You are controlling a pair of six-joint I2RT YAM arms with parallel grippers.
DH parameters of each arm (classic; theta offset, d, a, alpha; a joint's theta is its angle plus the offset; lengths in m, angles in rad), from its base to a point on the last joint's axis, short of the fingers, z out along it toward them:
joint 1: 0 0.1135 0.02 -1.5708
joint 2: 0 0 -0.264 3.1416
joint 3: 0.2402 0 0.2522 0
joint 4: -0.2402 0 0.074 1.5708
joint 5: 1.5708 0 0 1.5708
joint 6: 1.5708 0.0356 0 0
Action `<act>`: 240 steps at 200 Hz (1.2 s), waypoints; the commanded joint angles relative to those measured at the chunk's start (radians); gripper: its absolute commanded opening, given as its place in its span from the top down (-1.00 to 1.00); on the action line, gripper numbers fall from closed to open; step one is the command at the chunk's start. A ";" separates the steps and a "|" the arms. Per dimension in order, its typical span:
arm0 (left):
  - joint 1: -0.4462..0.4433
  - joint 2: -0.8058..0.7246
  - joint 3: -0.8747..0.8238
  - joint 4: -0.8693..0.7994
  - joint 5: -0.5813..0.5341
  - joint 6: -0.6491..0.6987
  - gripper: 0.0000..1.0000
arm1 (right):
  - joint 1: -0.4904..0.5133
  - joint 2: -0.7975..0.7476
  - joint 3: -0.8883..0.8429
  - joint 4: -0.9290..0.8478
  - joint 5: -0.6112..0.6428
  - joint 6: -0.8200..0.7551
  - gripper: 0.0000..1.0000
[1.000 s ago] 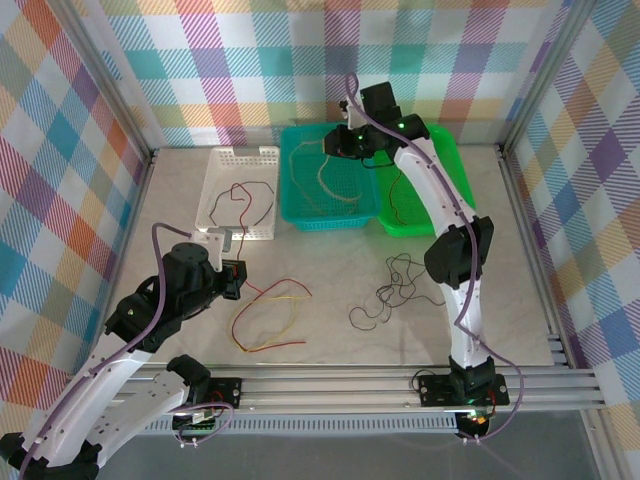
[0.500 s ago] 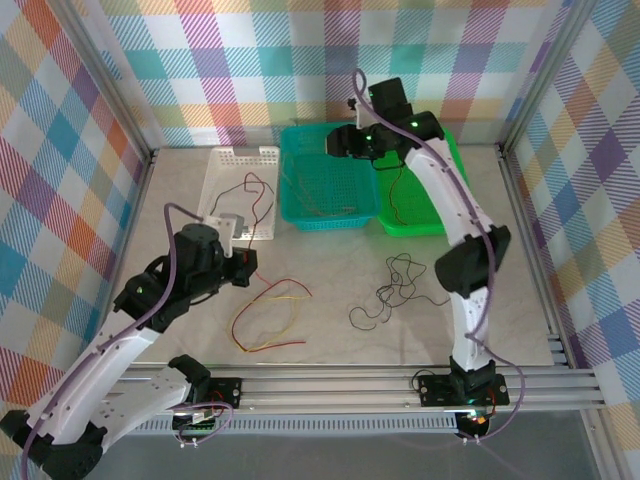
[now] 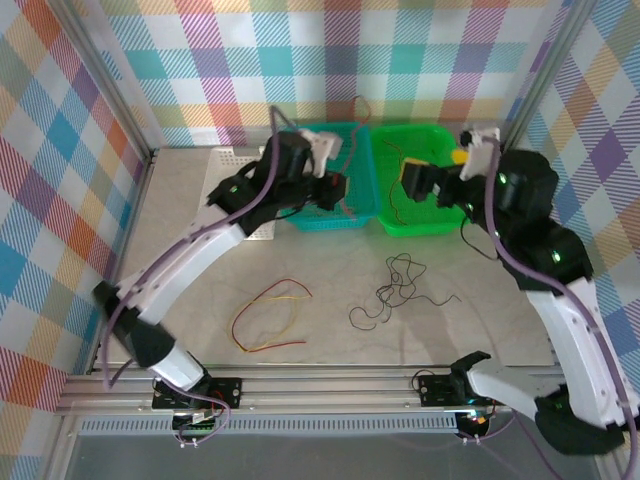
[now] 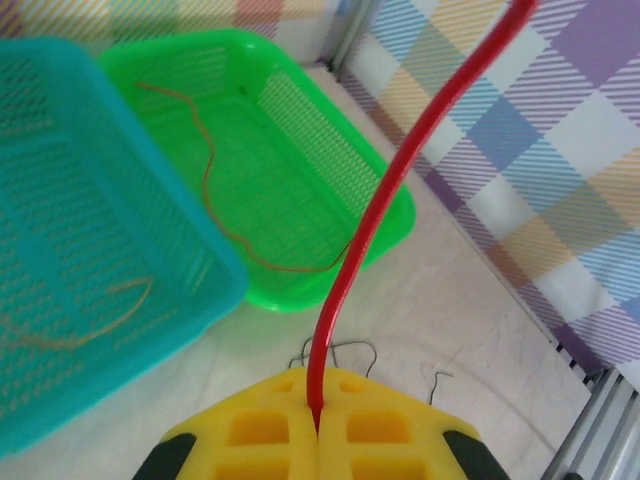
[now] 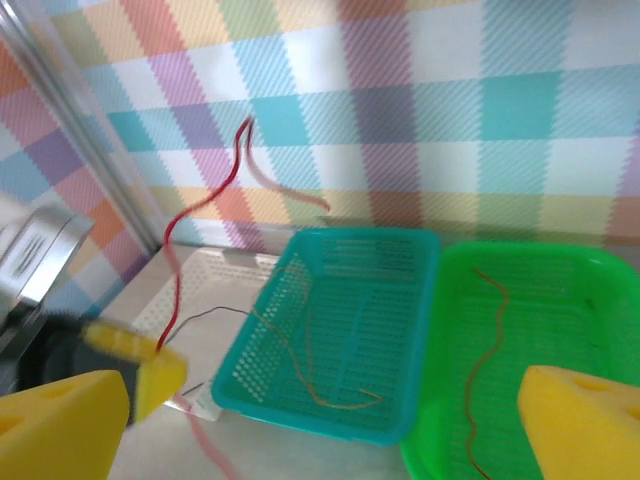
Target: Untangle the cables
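My left gripper [image 3: 343,195] hangs over the teal basket [image 3: 362,216], shut on a red cable [image 4: 370,220] pinched between its yellow pads [image 4: 270,430]. That cable rises toward the back wall [image 3: 358,108]. An orange cable [image 5: 320,385] lies in the teal basket and a brown one [image 4: 205,190] in the green basket [image 3: 432,228]. On the table lie a red, yellow and orange loop [image 3: 268,318] and a black tangle [image 3: 393,292]. My right gripper [image 3: 420,178] hovers open over the green basket, nothing between its fingers [image 5: 60,420].
A white basket [image 5: 200,280] with a dark wire stands left of the teal one, partly hidden by my left arm. Checked walls and metal frame posts close in the table on three sides. A rail runs along the near edge [image 3: 330,385].
My left arm swung from the near left across to the teal basket, lifting the red cable out of the white basket. My right gripper pulled back right over the green basket and opened.
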 commanded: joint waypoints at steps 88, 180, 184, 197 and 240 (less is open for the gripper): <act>-0.031 0.898 0.960 0.028 0.022 -0.013 1.00 | 0.001 -0.393 -0.184 -0.110 -0.007 0.013 -0.99; -0.041 1.112 0.950 0.194 -0.040 -0.101 0.57 | 0.001 -0.461 -0.264 -0.163 -0.108 0.050 -0.99; -0.042 1.110 0.950 0.190 -0.038 -0.102 0.48 | 0.001 -0.461 -0.267 -0.163 -0.106 0.052 -0.99; -0.043 1.098 0.950 0.182 -0.038 -0.101 0.21 | 0.001 -0.462 -0.277 -0.167 -0.098 0.057 -0.99; -0.041 0.966 0.952 0.162 -0.021 -0.077 -0.45 | 0.001 -0.452 -0.273 -0.218 -0.036 0.087 -0.99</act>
